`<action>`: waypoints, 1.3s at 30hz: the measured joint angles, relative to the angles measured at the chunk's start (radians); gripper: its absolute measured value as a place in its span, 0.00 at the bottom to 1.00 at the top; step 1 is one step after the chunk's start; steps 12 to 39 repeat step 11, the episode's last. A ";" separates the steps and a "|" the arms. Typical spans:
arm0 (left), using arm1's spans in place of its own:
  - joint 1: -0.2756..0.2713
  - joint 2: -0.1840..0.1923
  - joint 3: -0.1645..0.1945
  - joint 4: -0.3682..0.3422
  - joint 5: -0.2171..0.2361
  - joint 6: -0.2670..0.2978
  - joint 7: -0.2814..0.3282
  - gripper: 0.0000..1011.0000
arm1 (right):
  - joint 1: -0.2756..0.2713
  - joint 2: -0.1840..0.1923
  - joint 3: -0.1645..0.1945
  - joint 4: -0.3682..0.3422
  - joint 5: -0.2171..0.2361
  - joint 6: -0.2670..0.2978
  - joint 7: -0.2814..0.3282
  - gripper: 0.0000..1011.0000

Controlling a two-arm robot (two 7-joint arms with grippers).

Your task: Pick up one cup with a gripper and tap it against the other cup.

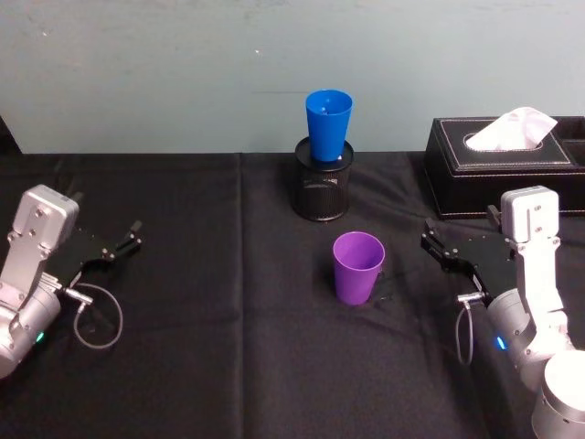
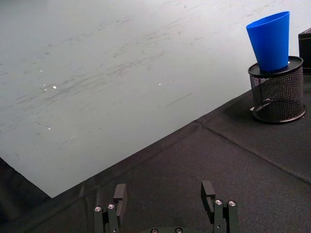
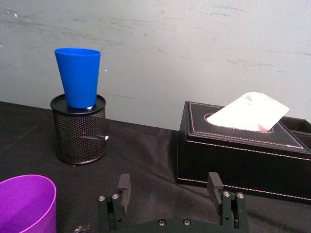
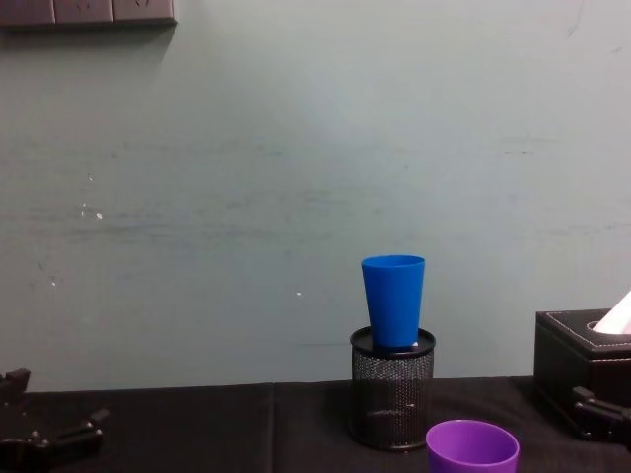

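The purple cup (image 1: pixel 356 267) stands upright on the black tablecloth near the middle, mouth up; its rim also shows in the chest view (image 4: pixel 472 445) and the right wrist view (image 3: pixel 24 204). The blue cup (image 1: pixel 329 123) sits upright on the top of a black mesh pen holder (image 1: pixel 322 187) behind it, also seen from the side (image 4: pixel 393 301) (image 3: pixel 77 76) (image 2: pixel 270 41). My right gripper (image 1: pixel 430 236) hovers open to the right of the purple cup, a short way off, holding nothing (image 3: pixel 169 187). My left gripper (image 1: pixel 123 242) hovers open at the far left, empty (image 2: pixel 164 196).
A black tissue box (image 1: pixel 503 165) with a white tissue stands at the back right, just behind the right gripper. A pale wall (image 4: pixel 296 197) closes off the far edge of the table. Black cloth (image 1: pixel 228 320) covers the table between the arms.
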 joint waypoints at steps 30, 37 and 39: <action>0.000 0.000 0.000 0.000 0.000 0.000 0.000 0.99 | 0.000 0.001 0.001 -0.002 0.005 0.003 0.003 0.99; 0.000 0.000 0.000 0.000 0.000 0.000 0.000 0.99 | 0.000 0.001 0.001 -0.002 0.005 0.003 0.003 0.99; 0.000 0.000 0.000 0.000 0.000 0.000 0.000 0.99 | 0.000 0.001 0.001 -0.002 0.005 0.003 0.003 0.99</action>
